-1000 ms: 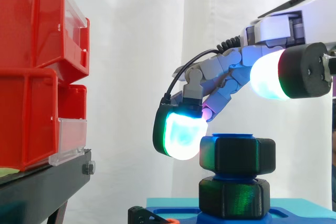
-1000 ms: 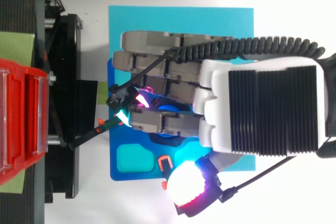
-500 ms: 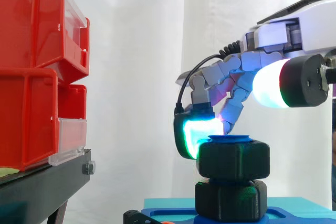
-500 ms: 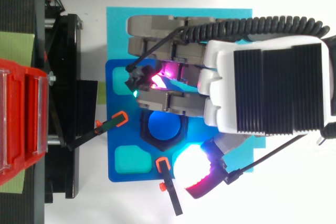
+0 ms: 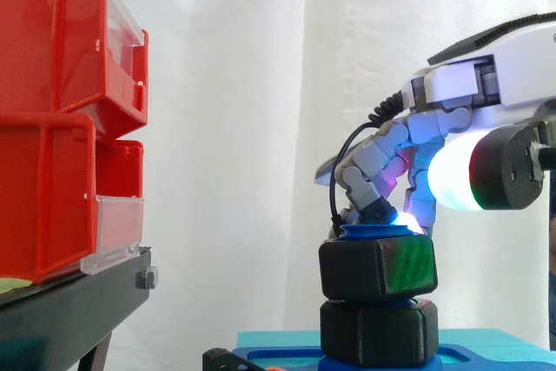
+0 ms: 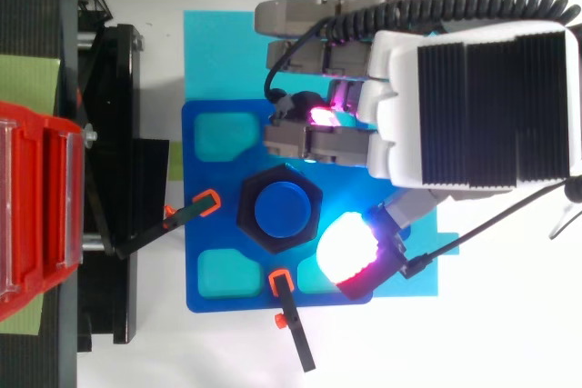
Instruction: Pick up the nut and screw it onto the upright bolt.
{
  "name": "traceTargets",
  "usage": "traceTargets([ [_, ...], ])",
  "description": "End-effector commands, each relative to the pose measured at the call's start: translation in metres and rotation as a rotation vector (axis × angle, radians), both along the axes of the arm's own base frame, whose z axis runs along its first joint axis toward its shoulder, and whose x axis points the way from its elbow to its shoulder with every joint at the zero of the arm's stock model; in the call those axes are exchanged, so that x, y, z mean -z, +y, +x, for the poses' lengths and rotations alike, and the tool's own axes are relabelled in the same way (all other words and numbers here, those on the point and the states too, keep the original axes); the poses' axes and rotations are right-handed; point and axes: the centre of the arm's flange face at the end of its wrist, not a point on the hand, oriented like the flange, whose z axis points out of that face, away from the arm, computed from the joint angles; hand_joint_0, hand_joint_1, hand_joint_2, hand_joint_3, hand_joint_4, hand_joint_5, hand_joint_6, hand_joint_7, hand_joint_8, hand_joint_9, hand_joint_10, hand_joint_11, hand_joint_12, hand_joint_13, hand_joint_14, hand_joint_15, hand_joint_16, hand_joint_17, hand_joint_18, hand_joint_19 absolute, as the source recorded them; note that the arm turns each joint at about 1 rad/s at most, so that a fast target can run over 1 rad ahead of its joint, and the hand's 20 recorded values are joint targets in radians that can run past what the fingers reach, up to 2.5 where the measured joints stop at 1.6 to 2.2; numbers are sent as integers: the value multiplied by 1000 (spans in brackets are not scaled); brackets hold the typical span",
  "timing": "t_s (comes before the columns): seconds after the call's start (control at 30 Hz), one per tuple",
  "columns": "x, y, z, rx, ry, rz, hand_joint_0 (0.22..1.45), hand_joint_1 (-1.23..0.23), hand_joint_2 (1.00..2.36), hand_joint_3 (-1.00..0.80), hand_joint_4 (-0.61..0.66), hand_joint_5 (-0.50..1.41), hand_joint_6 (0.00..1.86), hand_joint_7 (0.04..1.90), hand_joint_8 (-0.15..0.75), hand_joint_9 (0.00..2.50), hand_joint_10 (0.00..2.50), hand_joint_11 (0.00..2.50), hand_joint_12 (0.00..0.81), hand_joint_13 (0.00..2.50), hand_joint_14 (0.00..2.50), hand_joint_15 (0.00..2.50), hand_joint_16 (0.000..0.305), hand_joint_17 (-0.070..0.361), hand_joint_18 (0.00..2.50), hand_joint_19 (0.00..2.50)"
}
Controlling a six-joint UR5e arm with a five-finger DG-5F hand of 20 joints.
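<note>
Side + top views. Hand comes in from the right, above the fixture. Its fingers are curled tight, hold nothing, and sit just beside the nut on its far side. Fingertip glow is magenta/cyan.

Thumb pad glows white w/ a red-green edge. In side view it hangs higher than the nut, clear of it; in top view it lies near the nut's corner. Nothing is pinched btwn thumb and fingers.

Nut is black, hex, and threaded on the upright blue bolt. The bolt top pokes out just above the nut in side view. The curled fingertips are abt level w/ the bolt top; contact w/ it can't be told.

Below the nut is a second black hex piece. The two are stacked close; can't tell if there's a gap.

The bolt stands mid blue fixture plate, w/ teal pockets at the plate's corners. Two orange clamps hold the plate on a cyan mat.

Red bins are stacked on a black stand at view left, well apart from the bolt; white curtain behind.
</note>
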Motion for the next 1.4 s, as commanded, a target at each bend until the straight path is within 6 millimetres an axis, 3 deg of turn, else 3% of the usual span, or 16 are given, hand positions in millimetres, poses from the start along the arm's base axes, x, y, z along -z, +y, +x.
traceTargets([
  [0.0, 1, -6, -2, 6, 10, -1, 532, -99, 1000, -500, 153, 56, 502, 1415, 243, 1193, 0, 0, 233, 661, 0, 0, 19, 43, 272, 0],
  [0.13, -5, -11, -1, 14, 4, 0, 527, -92, 1000, -500, 250, -14, 505, 1159, 252, 1139, 0, 0, 251, 636, 0, 0, 26, 58, 246, 0],
  [0.53, -23, -12, 3, 12, -22, 3, 490, -78, 1000, -500, 182, -127, 502, 681, 215, 672, 0, 0, 295, 462, 0, 0, 35, 80, 98, 0],
  [0.6, -34, -6, 7, 5, -46, 6, 488, -74, 1000, -500, 174, -137, 502, 653, 214, 623, 0, 0, 302, 411, 0, 0, 36, 81, 66, 0],
  [0.73, -37, -1, 9, 2, -55, 7, 482, -50, 1000, -500, 162, -155, 501, 614, 205, 497, 0, 0, 319, 285, 0, 0, 38, 85, 0, 0],
  [1.13, -8, 35, 15, -11, -112, 33, 477, -21, 1000, -500, 163, -154, 501, 623, 207, 414, 0, 0, 339, 195, 0, 0, 40, 90, 0, 0],
  [1.37, 5, 38, 13, -14, -102, 42, 477, -11, 1000, -500, 172, -143, 502, 668, 218, 413, 0, 0, 344, 191, 0, 0, 41, 91, 0, 0],
])
